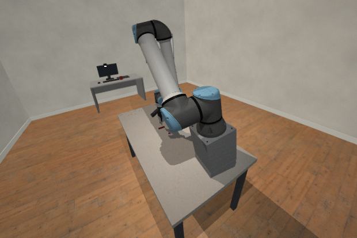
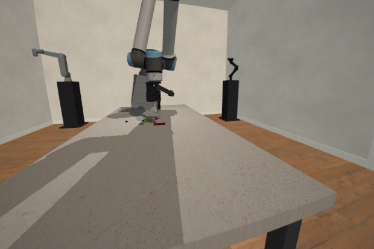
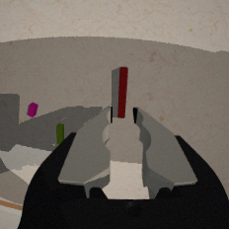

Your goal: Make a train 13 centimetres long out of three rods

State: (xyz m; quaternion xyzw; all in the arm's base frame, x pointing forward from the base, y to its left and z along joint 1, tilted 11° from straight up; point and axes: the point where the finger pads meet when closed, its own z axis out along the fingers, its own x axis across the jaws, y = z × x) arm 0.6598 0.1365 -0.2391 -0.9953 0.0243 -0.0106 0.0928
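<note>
There lay the red rod (image 1: 161,127) (image 2: 159,123) (image 3: 122,93), flat on the table (image 1: 198,191) (image 2: 211,164) (image 3: 168,17), well in from its edges! The gripper's (image 1: 160,122) (image 2: 158,116) (image 3: 123,114) jaws stood slightly apart, clamped on nothing, the wrist view framing the red rod's near end between the tips. Bare tabletop stretched beyond its far end; its long axis ran up-down there, crosswise in the exterior view. Left of it in both views sat the lime rod (image 2: 148,120) (image 3: 60,134); the exterior showed the grey rod (image 2: 142,123) left too, a blue rod (image 2: 126,121) farther left, and the magenta rod (image 1: 169,133) (image 2: 155,119) (image 3: 33,110) behind.
</note>
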